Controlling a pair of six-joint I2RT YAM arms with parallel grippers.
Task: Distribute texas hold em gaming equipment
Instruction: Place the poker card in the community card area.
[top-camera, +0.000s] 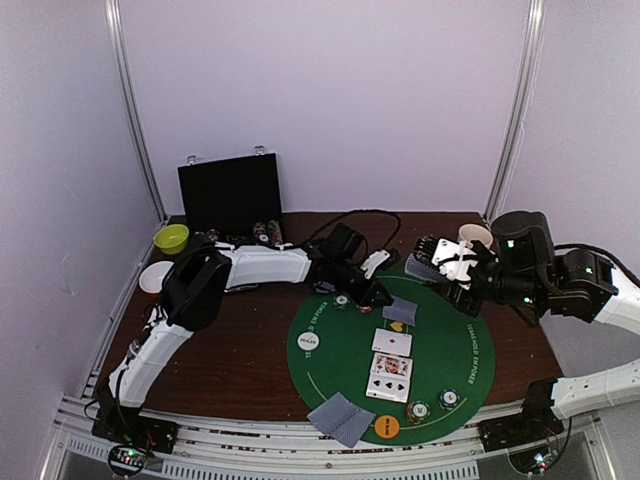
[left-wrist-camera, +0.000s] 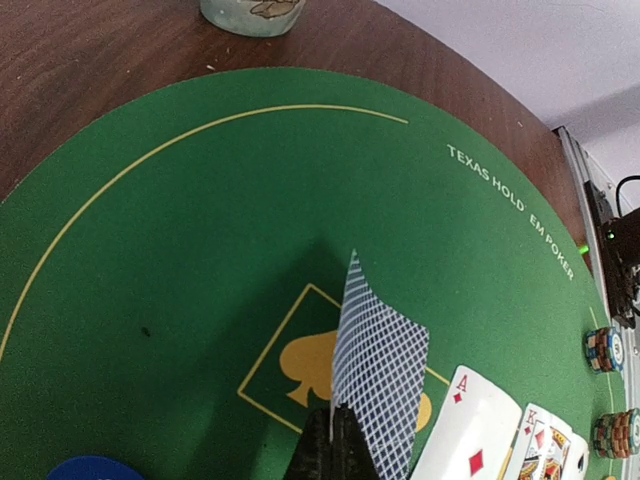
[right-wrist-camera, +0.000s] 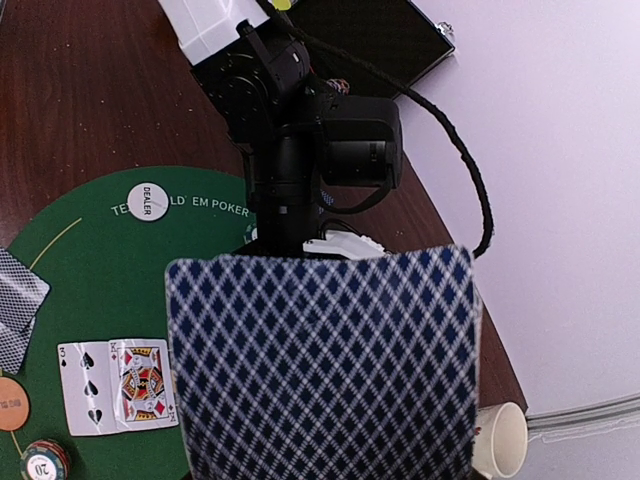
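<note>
While your left gripper (left-wrist-camera: 335, 445) pinches shut on one blue-backed card (left-wrist-camera: 378, 385) tilted up off the green mat (left-wrist-camera: 200, 250), your right gripper (top-camera: 434, 268) clasps the card deck (right-wrist-camera: 320, 360) above the mat's far right edge, three face-up cards (top-camera: 390, 366) mid-mat

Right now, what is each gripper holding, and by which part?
Left gripper pinches a face-down card by one edge. Right gripper holds blue-backed cards; its grip spot is hidden.

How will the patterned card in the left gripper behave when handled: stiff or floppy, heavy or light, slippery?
Probably floppy: the card is very thin and looks slightly bowed where the left gripper pinches one end. Likely light: one narrow pinch holds it up. Its smooth-looking back may slip if the grip loosens.
</note>
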